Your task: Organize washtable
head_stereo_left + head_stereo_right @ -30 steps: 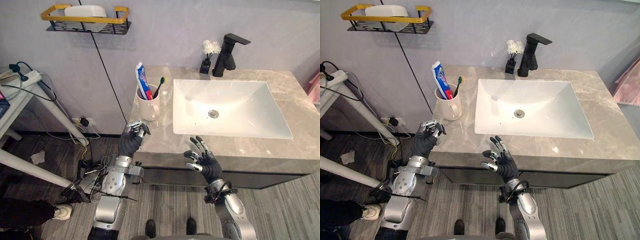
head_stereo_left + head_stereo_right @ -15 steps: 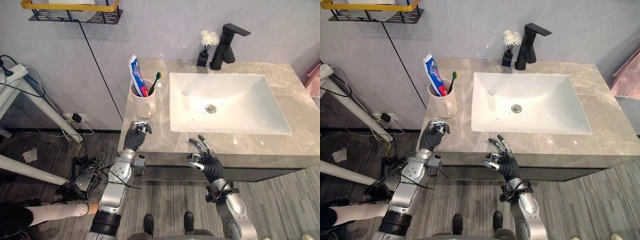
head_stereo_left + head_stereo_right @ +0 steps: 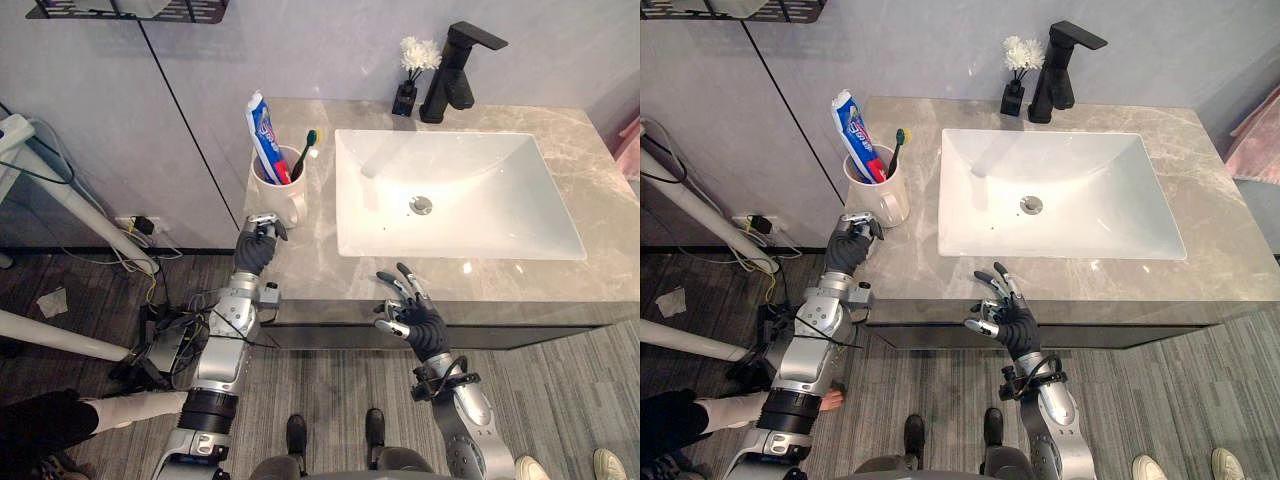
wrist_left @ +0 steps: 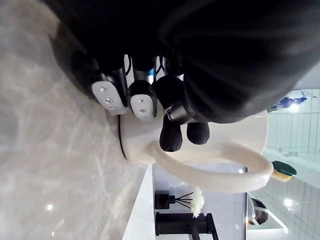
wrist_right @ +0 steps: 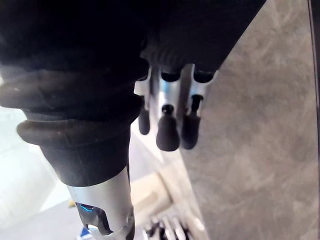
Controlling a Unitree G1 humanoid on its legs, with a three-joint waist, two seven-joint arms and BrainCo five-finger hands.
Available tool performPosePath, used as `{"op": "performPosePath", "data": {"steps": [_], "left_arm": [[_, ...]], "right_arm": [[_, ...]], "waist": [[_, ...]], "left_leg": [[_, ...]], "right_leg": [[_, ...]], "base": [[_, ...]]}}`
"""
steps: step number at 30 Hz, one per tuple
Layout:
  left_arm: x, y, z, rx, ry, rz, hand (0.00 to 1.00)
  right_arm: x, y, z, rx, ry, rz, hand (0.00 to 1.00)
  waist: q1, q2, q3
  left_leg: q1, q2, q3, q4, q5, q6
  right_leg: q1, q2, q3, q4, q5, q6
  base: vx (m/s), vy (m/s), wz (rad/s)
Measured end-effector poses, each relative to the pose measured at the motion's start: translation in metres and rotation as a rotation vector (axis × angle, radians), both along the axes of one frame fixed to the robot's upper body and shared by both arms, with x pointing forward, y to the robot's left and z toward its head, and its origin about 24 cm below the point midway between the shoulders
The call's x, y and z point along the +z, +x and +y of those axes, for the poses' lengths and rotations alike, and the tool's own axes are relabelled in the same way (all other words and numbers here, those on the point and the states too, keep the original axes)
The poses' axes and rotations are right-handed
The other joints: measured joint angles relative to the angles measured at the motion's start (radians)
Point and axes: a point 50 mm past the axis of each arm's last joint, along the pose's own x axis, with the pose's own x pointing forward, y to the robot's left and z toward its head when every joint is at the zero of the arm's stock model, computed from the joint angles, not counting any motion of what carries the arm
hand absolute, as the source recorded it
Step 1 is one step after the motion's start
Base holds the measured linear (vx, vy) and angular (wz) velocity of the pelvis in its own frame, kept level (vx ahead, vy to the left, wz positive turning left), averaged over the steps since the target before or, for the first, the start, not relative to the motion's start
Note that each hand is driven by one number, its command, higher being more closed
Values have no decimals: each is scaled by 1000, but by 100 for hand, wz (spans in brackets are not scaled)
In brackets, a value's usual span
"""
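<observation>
A white cup [image 3: 277, 197] holding a blue toothpaste tube [image 3: 263, 133] and a green-headed toothbrush [image 3: 309, 147] stands on the marble counter [image 3: 560, 290], left of the white basin [image 3: 455, 190]. My left hand [image 3: 255, 243] hovers at the counter's front left, just short of the cup, fingers curled with nothing in them. In the left wrist view its dark fingertips [image 4: 172, 137] sit in front of the cup's wall [image 4: 220, 137], above the handle [image 4: 215, 172]. My right hand [image 3: 410, 315] hangs at the counter's front edge with fingers spread.
A black faucet [image 3: 460, 75] and a small black vase of white flowers [image 3: 408, 78] stand behind the basin. A wire shelf [image 3: 130, 8] hangs on the wall at upper left. A person's sleeve [image 3: 40, 425] shows low on the left, near white table legs [image 3: 70, 210].
The camera has shifted, sliding the whole scene. My left hand has closed in a little on the cup's base. The right hand holds its spread pose.
</observation>
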Motion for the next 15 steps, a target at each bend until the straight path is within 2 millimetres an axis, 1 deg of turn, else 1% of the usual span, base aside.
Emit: {"op": "performPosePath", "data": {"steps": [3,6,10,15], "left_arm": [[6,3,3,6,23,-22,100],[8,4,6,12,39,-27,100],[22,15,10,30,68,-63,100],[33,19,13,32,90,-90,100]], "right_arm": [[4,0,0,0,0,-16,0],[4,0,-1,-2,0,-19,0],[9,0,-1,-5,1,-46,0],[11,1,0,-2,1,-62,0]], "waist": [[-1,-1,5],[-1,-3,6],[0,-12,23],[0,-19,41]], "left_leg": [[-14,0,1,0,0,0],[-14,-1,2,0,0,0],[-29,-1,3,0,0,0],[-32,-1,12,0,1,0]], "right_leg": [[-14,0,1,2,1,1],[-14,-1,2,2,1,1],[-31,0,3,2,6,2],[-37,-1,10,2,10,1]], "base": [[0,0,0],[0,0,0],[0,0,0],[1,4,-3]]}}
